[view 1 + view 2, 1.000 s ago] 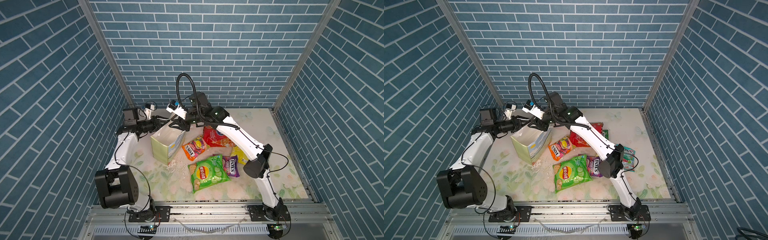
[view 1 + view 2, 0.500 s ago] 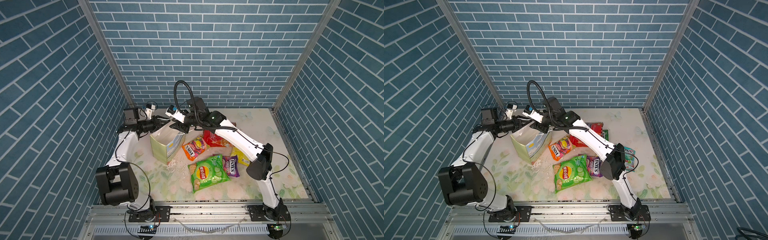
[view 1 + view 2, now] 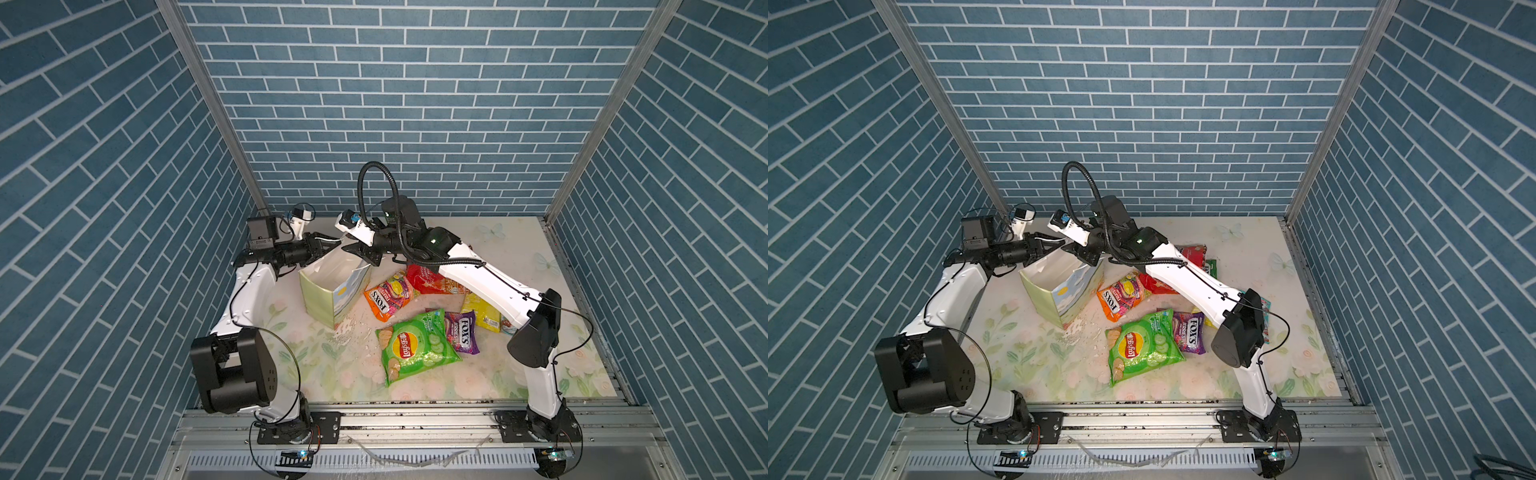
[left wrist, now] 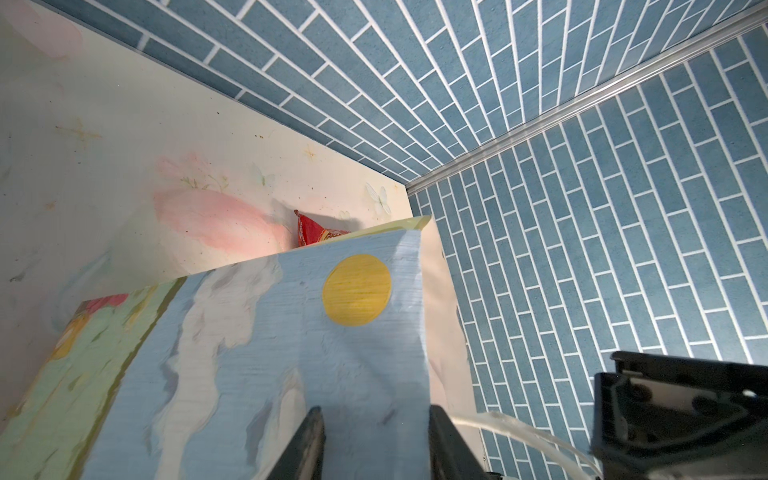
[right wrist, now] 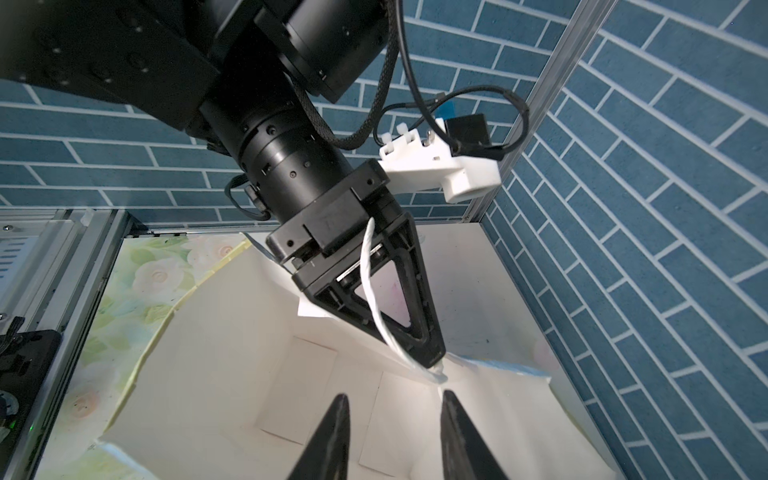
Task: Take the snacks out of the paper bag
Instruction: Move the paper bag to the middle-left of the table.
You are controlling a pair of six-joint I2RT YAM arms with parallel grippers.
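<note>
The paper bag [image 3: 320, 297] [image 3: 1042, 291] stands open, and its white inside [image 5: 232, 353] shows no packet. My left gripper [image 3: 334, 246] [image 4: 376, 449] straddles the bag's far rim with its jaws partly apart, and the white cord lies over one finger [image 5: 411, 291]. Above the bag's mouth my right gripper [image 3: 357, 255] [image 5: 392, 415] hangs open and empty. The snacks lie on the table to the right: green Lay's [image 3: 415, 345], purple Fox's [image 3: 461, 334], orange Fox's [image 3: 388, 297], a red packet [image 3: 428, 280], a yellow one [image 3: 482, 313], a small green one [image 3: 1211, 268] and a teal-white one [image 3: 1264, 307] half under my right arm.
Brick-pattern walls close in the floral table [image 3: 478, 378] at the back and both sides. The table's print is worn in front of the bag. The right arm's elbow [image 3: 536, 332] hangs over the packets.
My right gripper has dipped a little towards the bag's mouth. The left arm, the bag and the packets have stayed where they were.
</note>
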